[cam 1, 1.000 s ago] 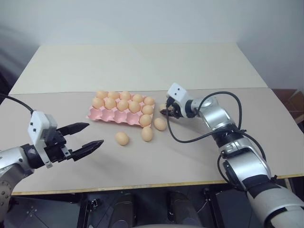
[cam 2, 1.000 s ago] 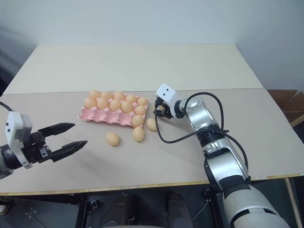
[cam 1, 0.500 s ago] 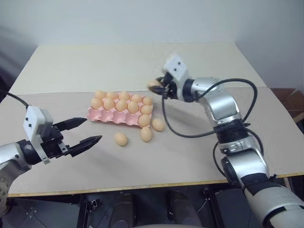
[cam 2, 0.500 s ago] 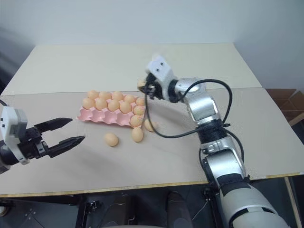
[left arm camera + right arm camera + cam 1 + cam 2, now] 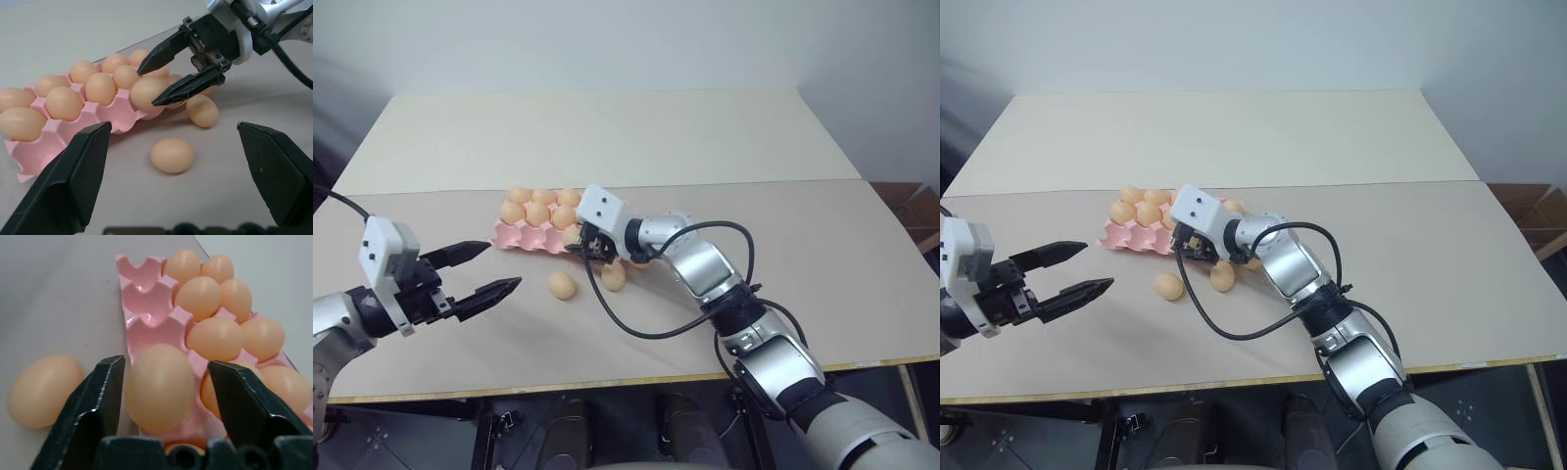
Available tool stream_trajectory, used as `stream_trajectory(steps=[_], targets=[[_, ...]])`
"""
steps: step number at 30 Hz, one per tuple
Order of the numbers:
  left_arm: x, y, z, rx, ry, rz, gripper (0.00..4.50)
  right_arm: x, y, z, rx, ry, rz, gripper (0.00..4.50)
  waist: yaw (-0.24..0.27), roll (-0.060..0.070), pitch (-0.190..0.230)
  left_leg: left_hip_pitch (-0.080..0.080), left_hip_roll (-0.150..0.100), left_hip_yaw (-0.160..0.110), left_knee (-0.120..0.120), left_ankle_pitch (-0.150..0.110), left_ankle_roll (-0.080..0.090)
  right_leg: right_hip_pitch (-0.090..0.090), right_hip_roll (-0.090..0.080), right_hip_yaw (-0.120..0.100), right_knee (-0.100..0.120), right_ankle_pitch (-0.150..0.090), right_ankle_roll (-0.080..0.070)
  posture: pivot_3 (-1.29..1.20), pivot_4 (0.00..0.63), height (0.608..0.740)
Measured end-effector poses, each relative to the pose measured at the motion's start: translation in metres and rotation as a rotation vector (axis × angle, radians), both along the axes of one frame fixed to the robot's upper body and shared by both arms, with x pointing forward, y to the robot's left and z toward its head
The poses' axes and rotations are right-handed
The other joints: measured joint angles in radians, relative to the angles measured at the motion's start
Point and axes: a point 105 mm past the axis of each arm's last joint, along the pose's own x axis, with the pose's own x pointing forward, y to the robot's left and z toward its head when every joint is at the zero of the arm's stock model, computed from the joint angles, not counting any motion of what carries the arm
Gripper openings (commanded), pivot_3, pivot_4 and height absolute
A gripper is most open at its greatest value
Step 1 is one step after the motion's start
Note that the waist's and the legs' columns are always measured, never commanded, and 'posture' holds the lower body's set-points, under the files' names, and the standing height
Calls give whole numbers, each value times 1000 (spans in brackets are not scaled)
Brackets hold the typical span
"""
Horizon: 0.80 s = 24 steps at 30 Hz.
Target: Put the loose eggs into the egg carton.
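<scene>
Head views: beige table [image 5: 607, 137]; pink egg carton [image 5: 514, 233] mid-table, mostly filled with eggs; right gripper [image 5: 588, 245] over carton's near edge, fingers parted around an egg [image 5: 574, 235]; two loose eggs [image 5: 562, 285] on tabletop just in front of carton; left gripper [image 5: 487, 271] well apart to the left, fingers spread wide, holding nothing. Left wrist view: right gripper [image 5: 168, 73] with black fingertips either side of egg [image 5: 145, 91] sitting at carton [image 5: 93, 115] front row; loose eggs [image 5: 172, 154] just beside. Right wrist view: egg [image 5: 159, 387] between parted fingers [image 5: 105, 389], gaps on both sides; empty carton cups [image 5: 146, 303] beyond.
</scene>
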Motion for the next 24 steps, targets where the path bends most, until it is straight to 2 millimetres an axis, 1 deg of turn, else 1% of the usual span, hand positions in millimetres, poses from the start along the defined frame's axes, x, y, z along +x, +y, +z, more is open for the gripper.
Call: stream_trajectory(steps=[1,4,6,10,12,16,17,20,22,24], targets=[[0,0,0,0,2,1,4500,1,-2,2,3,-9,-4,4447,0,0,0,0,0,0,0,0,0,0,0,0,0,0,0,0,150,740],[-1,1,-1,1,3,2,4500,2,-11,17,30,-49,-23,4447,0,0,0,0,0,0,0,0,0,0,0,0,0,0,0,0,150,740],[-1,0,0,2,1,0,4500,2,-20,31,55,-77,-32,4447,1,0,0,0,0,0,0,0,0,0,0,0,0,0,0,0,150,740],[0,0,2,9,-3,-10,4500,-6,-52,63,111,-118,-39,4447,9,0,0,0,0,0,0,0,0,0,0,0,-1,0,0,0,150,740],[1,2,3,21,1,-14,4500,-15,-79,68,122,-122,-39,4447,19,0,0,0,0,0,0,0,0,1,0,-1,-1,-1,0,0,150,740],[5,16,0,38,-5,7,4500,-30,-137,53,115,-51,-52,4447,22,-1,0,0,0,1,0,0,0,1,-1,-1,-3,-5,-2,0,150,740],[5,18,0,43,-11,7,4500,-36,-149,50,120,-35,-41,4447,22,-1,0,0,0,1,0,0,0,1,-1,-1,-3,-8,2,0,150,740],[5,31,-5,68,13,29,4500,-60,-191,36,82,22,-17,4447,23,-1,0,1,0,1,-1,0,0,2,-1,-1,-3,-9,3,0,150,740],[4,37,-7,67,27,44,4500,-72,-210,27,49,52,-14,4447,19,-1,0,2,1,2,-1,0,0,2,0,0,-3,-10,3,0,150,740],[2,37,-9,69,34,38,4500,-80,-220,19,20,65,-20,4447,15,-1,0,3,1,3,-1,0,0,2,0,1,-2,-10,2,0,150,740]])
